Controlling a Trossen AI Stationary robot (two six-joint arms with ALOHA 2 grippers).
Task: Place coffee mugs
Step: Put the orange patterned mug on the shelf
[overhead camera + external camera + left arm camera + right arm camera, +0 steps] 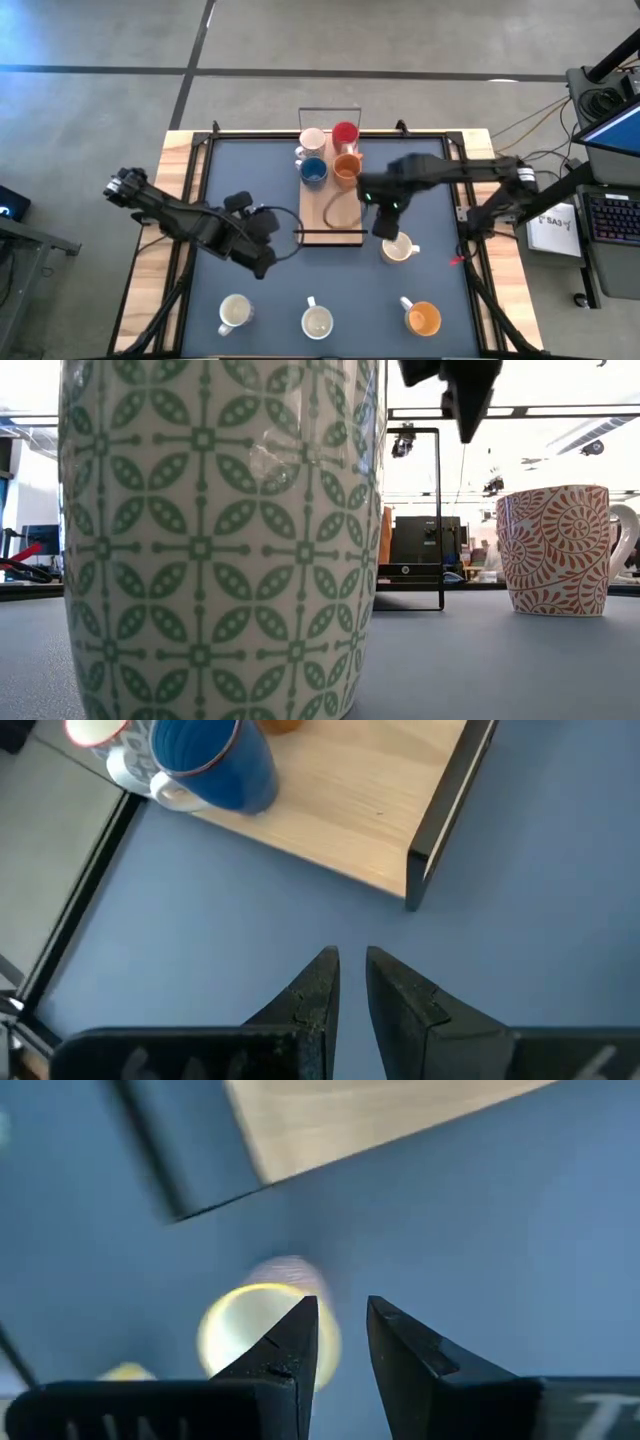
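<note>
A long light-wood tray [331,210] lies mid-table with four coffee mugs standing at its far end: white [312,140], red [345,133], blue [314,171] and orange [347,168]. A white mug [399,249] stands on the mat right of the tray. My right gripper [385,226] hangs open above it, its fingers [300,1330] over the blurred rim [250,1325]. My left gripper [263,256] hovers over the mat left of the tray's near end, a narrow gap between its empty fingers [352,960]. Three more mugs stand along the near edge: white [234,313], white [317,322], orange [423,318].
In the low view a green-patterned mug [220,540] fills the foreground and an orange-patterned mug [555,550] stands to its right. The tray's black end frame [415,520] rises behind them. Bare blue mat [430,200] lies on both sides of the tray. Wooden table edges [180,170] flank the mat.
</note>
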